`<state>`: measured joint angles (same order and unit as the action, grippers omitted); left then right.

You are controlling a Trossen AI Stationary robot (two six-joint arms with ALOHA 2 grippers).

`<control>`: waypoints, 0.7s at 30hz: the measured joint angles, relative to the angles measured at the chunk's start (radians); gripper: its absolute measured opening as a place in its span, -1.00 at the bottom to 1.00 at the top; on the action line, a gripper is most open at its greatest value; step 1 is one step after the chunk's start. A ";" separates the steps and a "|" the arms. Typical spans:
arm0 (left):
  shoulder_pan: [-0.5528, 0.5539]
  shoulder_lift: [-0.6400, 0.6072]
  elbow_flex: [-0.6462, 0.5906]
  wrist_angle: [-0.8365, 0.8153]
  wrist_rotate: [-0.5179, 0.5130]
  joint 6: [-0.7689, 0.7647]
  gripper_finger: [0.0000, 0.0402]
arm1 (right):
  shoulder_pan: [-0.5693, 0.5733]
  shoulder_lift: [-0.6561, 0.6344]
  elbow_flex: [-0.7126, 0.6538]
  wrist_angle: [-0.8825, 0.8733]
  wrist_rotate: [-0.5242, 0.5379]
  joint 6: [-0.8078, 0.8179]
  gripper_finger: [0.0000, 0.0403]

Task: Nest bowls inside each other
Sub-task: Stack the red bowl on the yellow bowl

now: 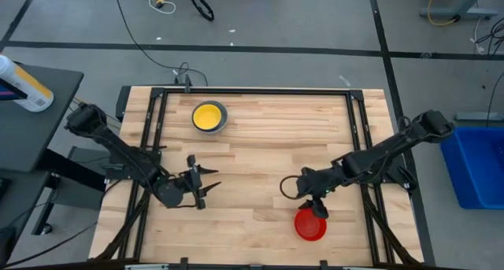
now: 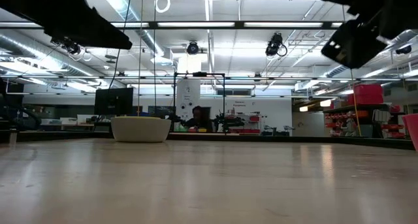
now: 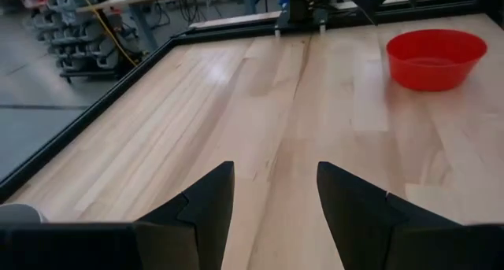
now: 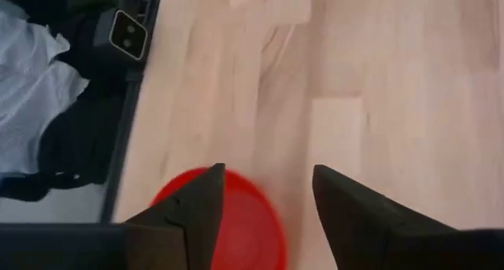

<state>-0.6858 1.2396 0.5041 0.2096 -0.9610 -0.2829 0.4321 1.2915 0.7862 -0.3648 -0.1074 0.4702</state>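
Plainly round, red bowl (image 1: 310, 226), yellow bowl (image 1: 209, 116) in grey.

High view: camera overhead, facing straight down, far enough to take in the whole wooden table (image 1: 260, 136), both arms and the surrounding floor. Low view: camera at tabletop height, facing level across the boards into the room behind; the yellow bowl (image 2: 140, 128) stands far down the table. Left wrist view: camera on the left arm, close above the boards, facing across the table past its own two fingers (image 3: 206, 203) toward the red bowl (image 3: 435, 58). Right wrist view: camera on the right arm, facing steeply down, near the same bowl at the table edge. The red bowl is shared by the high view and both wrist views; the yellow bowl by the high and low views.
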 joint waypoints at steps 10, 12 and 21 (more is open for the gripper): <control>-0.095 0.000 0.000 -0.043 -0.082 -0.047 -0.05 | 0.080 0.029 0.000 -0.130 -0.054 0.303 0.10; -0.122 0.000 0.000 -0.049 -0.106 -0.051 -0.05 | 0.095 0.041 -0.009 -0.128 -0.054 0.341 0.09; -0.271 0.000 0.000 -0.138 -0.266 -0.153 -0.05 | 0.134 0.062 -0.013 -0.140 0.004 0.405 0.10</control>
<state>-0.9569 1.2396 0.5041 0.0719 -1.2267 -0.4363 0.5663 1.3537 0.7734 -0.5044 -0.1036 0.8753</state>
